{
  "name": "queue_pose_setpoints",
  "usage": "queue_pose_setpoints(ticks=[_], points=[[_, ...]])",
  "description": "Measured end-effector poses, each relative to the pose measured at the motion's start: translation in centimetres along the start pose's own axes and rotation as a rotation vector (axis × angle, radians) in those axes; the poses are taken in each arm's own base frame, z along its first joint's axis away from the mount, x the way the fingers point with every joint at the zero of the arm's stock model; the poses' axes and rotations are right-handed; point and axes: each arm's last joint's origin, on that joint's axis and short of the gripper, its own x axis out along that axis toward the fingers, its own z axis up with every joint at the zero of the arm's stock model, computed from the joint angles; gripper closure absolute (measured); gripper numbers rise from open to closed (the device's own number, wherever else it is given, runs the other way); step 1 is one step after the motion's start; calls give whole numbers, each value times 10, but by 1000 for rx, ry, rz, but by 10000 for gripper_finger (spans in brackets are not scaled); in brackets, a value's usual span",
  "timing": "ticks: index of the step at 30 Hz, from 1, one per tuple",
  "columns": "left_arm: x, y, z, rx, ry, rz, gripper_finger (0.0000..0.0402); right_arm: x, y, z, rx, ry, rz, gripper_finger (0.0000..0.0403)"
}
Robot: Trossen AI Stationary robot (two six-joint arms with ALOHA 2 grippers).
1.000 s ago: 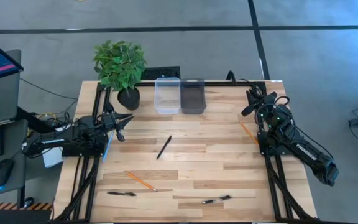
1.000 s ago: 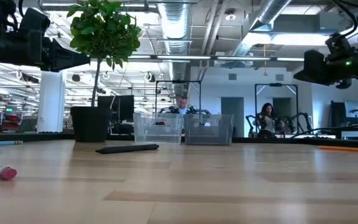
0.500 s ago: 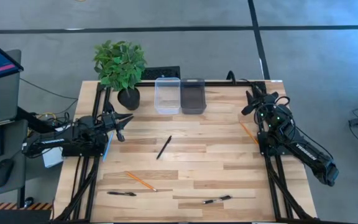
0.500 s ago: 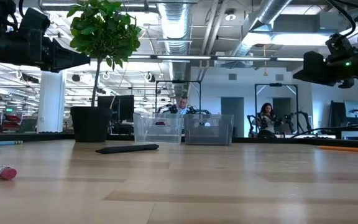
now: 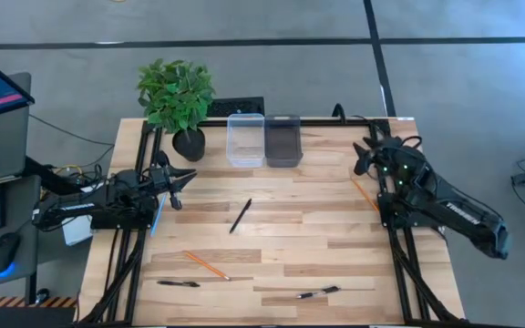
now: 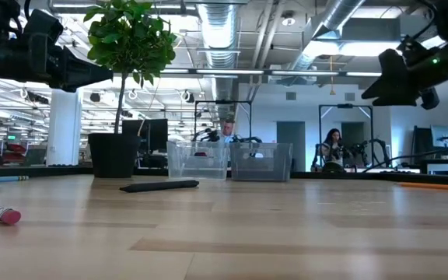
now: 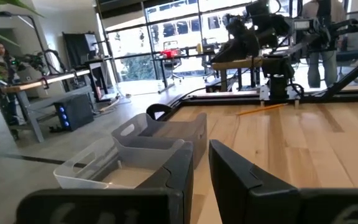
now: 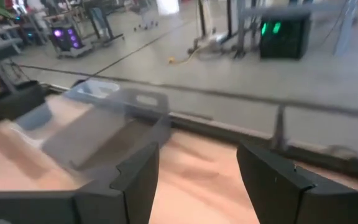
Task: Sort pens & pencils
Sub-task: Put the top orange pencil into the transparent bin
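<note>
Three black pens lie flat on the wooden table: one in the middle point(image 5: 240, 216), one near the front left point(image 5: 179, 283), one at the front point(image 5: 317, 292). One orange pencil point(image 5: 206, 265) lies front left, another point(image 5: 365, 194) at the right, just near of my right gripper. My right gripper point(image 5: 364, 157) hangs open above the table's far right, fingers tipped down point(image 6: 366, 95). My left gripper point(image 5: 179, 179) waits at the table's left edge, above the table, fingers almost together point(image 7: 202, 162). Both are empty.
A clear bin point(image 5: 245, 139) and a dark bin point(image 5: 283, 139) stand side by side at the far edge. A potted plant point(image 5: 176, 96) stands at the far left corner. Black frame rails run along both table sides. People are in the room behind.
My right gripper has tipped its fingers downward toward the table and moved a little toward the near edge, as its arm swung outward. Left arm, pens and pencils have kept still.
</note>
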Motion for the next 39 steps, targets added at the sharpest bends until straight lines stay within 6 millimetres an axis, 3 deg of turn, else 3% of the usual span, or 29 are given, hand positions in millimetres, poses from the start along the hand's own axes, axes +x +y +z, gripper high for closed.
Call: queue_pose_setpoints(ticks=[10, 18, 23, 27, 39], points=[[0, 0, 0, 15, 3, 0, 358, 14, 33, 37, 30, 224, 90, 163], [0, 0, -1, 19, 6, 0, 358, 25, 54, 57, 1, 667, -84, 163], [0, 0, -1, 19, 6, -1, 358, 44, 60, 43, -29, 911, -236, 163], [0, 0, -1, 12, 7, -1, 358, 59, 64, 23, -45, 1064, -257, 163], [0, 0, -1, 2, 8, -1, 358, 82, 69, -21, -142, 1239, -340, 163]])
